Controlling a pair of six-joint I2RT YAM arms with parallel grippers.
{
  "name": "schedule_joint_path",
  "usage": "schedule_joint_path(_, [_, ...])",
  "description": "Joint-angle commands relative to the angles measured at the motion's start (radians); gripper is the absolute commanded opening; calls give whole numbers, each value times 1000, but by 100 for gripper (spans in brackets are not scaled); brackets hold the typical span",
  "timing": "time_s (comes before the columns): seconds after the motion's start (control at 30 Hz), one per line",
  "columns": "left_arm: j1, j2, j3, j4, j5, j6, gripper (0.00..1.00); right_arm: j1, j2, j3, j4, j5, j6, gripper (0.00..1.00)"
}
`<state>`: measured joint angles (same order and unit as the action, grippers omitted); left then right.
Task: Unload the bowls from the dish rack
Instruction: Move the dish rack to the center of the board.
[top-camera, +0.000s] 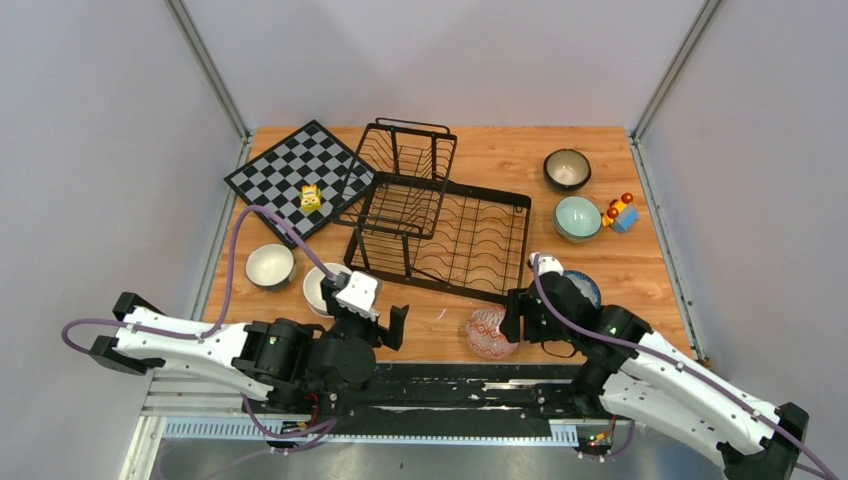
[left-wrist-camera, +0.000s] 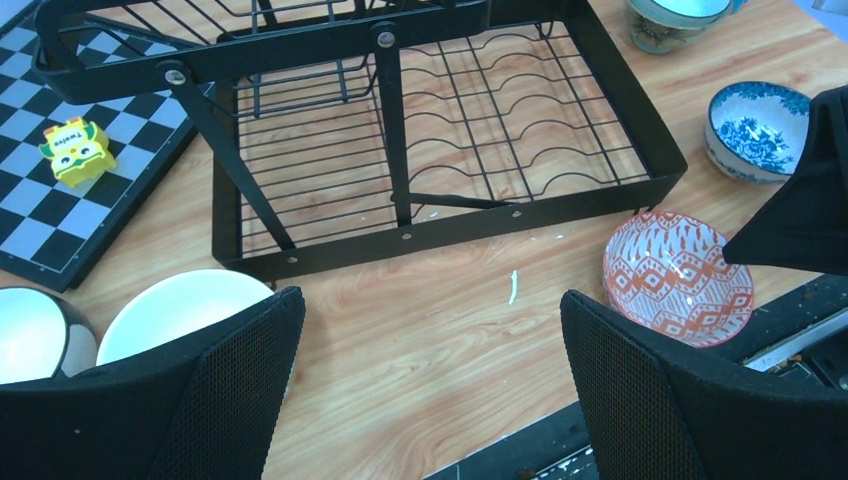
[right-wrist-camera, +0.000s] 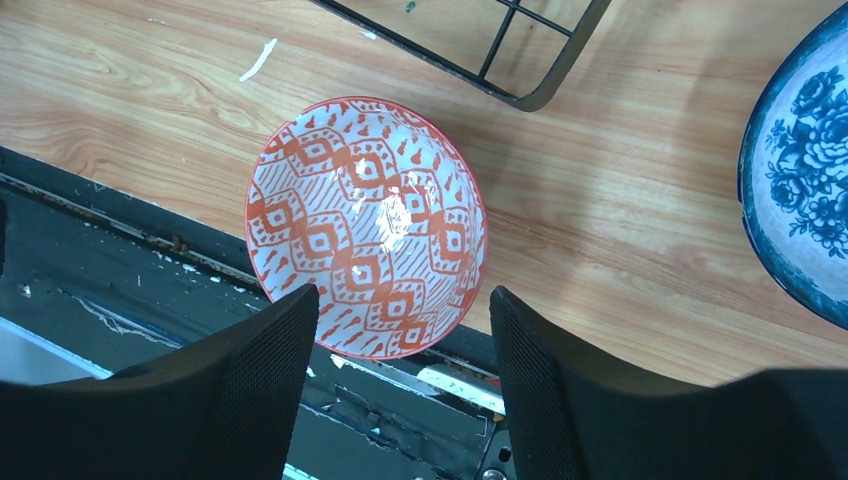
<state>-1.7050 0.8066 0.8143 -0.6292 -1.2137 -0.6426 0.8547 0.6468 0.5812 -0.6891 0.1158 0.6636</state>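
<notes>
Red-patterned bowl (right-wrist-camera: 367, 228) at table (right-wrist-camera: 620, 200) near edge; right fingers (right-wrist-camera: 250, 400) spread above it; left fingers (left-wrist-camera: 200, 400) spread over table before rack (left-wrist-camera: 450, 225) edge

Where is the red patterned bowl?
In the top view the red patterned bowl sits at the near edge of the table, right of centre, in front of the dish rack and beside the right gripper.

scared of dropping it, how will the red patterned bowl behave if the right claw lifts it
The red patterned bowl shows bright glare inside, so it is probably glazed, stiff and slippery. It looks ceramic, so likely breakable. It sits at the near edge of the table, so a nudge might tip it off.
</notes>
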Motion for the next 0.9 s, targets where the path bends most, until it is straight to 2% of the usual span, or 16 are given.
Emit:
schedule_joint_path(0.0, [0,1,18,20,-27,-62,100,-6,-7,13,-53,32,-2,67])
schedule_joint_path(0.17, [-1,8,39,-79,-97,-266,100,-7,-14,19,-57,100,43,66])
schedule_joint_path(0.27, [-1,-8,9,-27,-104,-316,100,-7,-19,38,-56,112,55,65])
schedule_joint_path(0.37, [0,-39,-39,93,-64,-197,100,-6,-19,56,-63,122,54,64])
schedule_joint_path(0.43, [7,-48,-46,103,-54,-165,100,-6,-19,61,-70,151,54,64])
schedule_joint_path(0.57, [161,-54,-11,117,149,-79,100,-32,6,90,-62,248,43,63])
schedule_joint_path(0.67, [259,-60,14,139,244,-39,100,-138,76,131,1,185,18,63])
schedule_joint_path(0.87, [272,-102,26,109,188,-39,100,-321,262,173,157,68,-37,60])
